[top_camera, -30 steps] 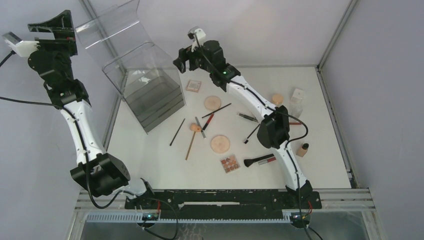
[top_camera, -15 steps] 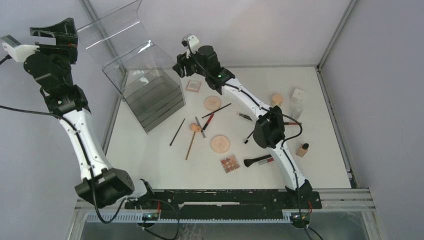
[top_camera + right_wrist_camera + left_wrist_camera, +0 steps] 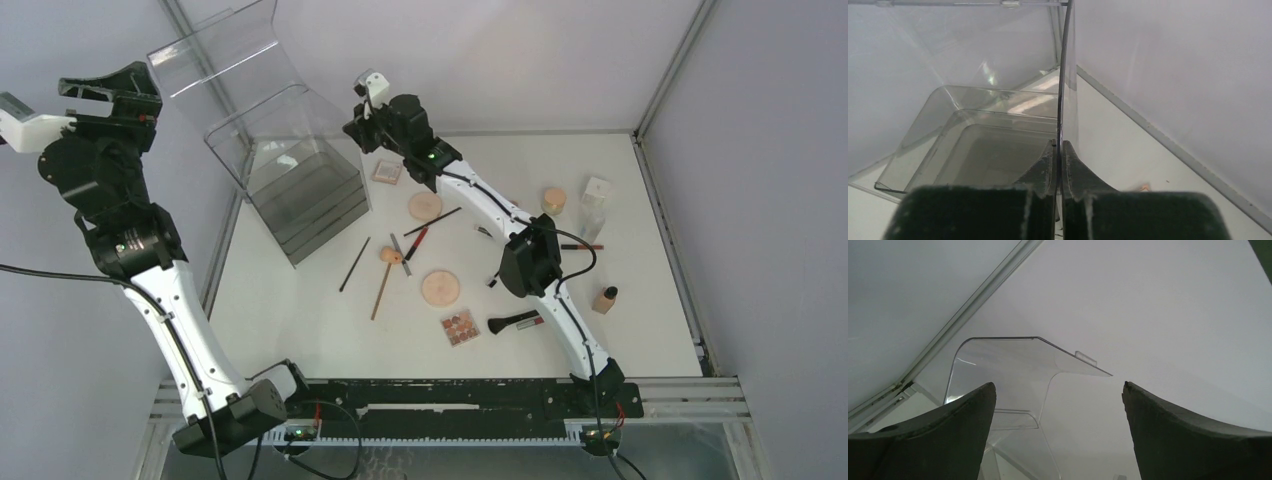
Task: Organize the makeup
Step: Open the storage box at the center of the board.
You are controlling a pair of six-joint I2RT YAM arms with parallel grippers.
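Table (image 3: pixel 300 330) white. Clear acrylic organizer (image 3: pixel 310 200) sits at its far left, lid (image 3: pixel 215 55) tipped up and back.

Left arm is up high at left, well off the table. Left gripper (image 3: pixel 140 100) is spread wide with nothing in it. Its wrist view looks between the two dark fingers (image 3: pixel 948 425) at the raised lid.

Right arm reaches across to the organizer's far right top corner. Right gripper (image 3: pixel 358 125) is pinched tight on the thin upright edge of the organizer's clear wall. In its wrist view that edge runs down into the closed pads (image 3: pixel 1045 165).

Makeup lies loose on the table right of the organizer, none gripped:
- peach powder disc (image 3: pixel 425 206) mid-rear
- second disc (image 3: pixel 440 288) nearer the front
- square palette (image 3: pixel 387 171) beside the organizer, below the right arm
- brown palette (image 3: pixel 460 327) near the front
- thick black brush (image 3: pixel 515 320) just right of the brown palette
- tan bottle (image 3: pixel 605 299) at right
- jar (image 3: pixel 554 199) right rear
- wood-handled brush (image 3: pixel 380 290) mid-table
- beige sponge (image 3: pixel 390 257) at its top end
- thin black brush (image 3: pixel 354 264) left of it
- red pencil (image 3: pixel 416 242) between the discs
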